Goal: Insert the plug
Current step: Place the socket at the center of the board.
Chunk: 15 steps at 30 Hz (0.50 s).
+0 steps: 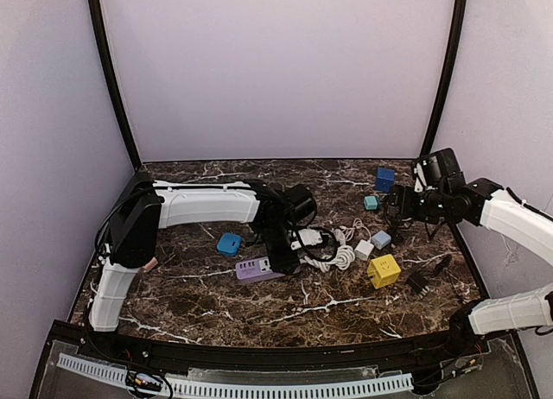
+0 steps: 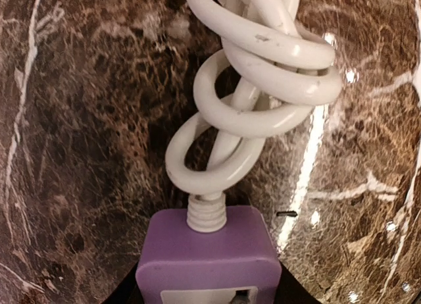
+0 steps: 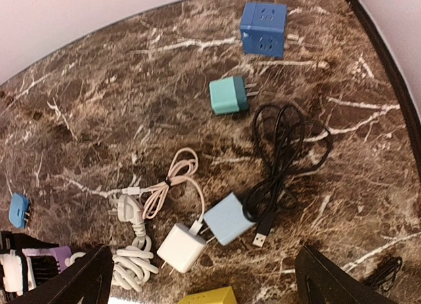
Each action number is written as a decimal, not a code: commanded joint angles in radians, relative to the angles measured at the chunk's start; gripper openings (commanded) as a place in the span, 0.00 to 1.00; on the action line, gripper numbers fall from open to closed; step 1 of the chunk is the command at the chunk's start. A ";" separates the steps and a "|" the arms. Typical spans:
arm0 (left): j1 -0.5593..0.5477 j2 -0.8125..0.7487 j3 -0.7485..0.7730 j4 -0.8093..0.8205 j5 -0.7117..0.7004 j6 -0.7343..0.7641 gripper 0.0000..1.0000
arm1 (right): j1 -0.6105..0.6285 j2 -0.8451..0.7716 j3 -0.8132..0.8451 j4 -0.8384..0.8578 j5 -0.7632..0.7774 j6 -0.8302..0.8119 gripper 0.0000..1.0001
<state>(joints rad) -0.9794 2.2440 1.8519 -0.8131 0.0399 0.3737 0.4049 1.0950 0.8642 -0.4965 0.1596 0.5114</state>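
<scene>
Two claws differ. The left claw [image 1: 280,262] sits low over the purple plastic power strip [image 2: 207,258], its dark fingers flanking the strip's cable end; I cannot tell whether they squeeze it. A thick white coiled cable [image 2: 263,74] leaves the strip, and a white plug [image 3: 127,208] lies just right of the strip. Farther right of the strip, the right claw [image 1: 396,200] hovers spread wide, holding nothing, above the dark marble counter [image 1: 207,313].

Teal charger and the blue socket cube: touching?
Apart. The right wrist view shows the teal charger and the blue socket cube with a band of bare table plainly visible between them.
</scene>
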 commanded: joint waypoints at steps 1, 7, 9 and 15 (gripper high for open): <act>-0.007 -0.021 -0.052 -0.058 -0.027 0.046 0.01 | 0.059 0.072 0.044 -0.166 -0.076 0.036 0.96; -0.017 -0.031 -0.069 -0.097 -0.028 0.105 0.43 | 0.123 0.155 0.031 -0.289 -0.190 0.060 0.96; -0.017 -0.049 -0.059 -0.113 -0.019 0.115 0.73 | 0.142 0.165 0.023 -0.329 -0.223 0.065 0.95; -0.014 -0.148 -0.003 -0.186 0.038 0.150 0.92 | 0.162 0.167 -0.027 -0.373 -0.277 0.075 0.95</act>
<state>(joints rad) -0.9913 2.2242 1.8057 -0.9081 0.0322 0.4843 0.5541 1.2610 0.8818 -0.8089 -0.0525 0.5644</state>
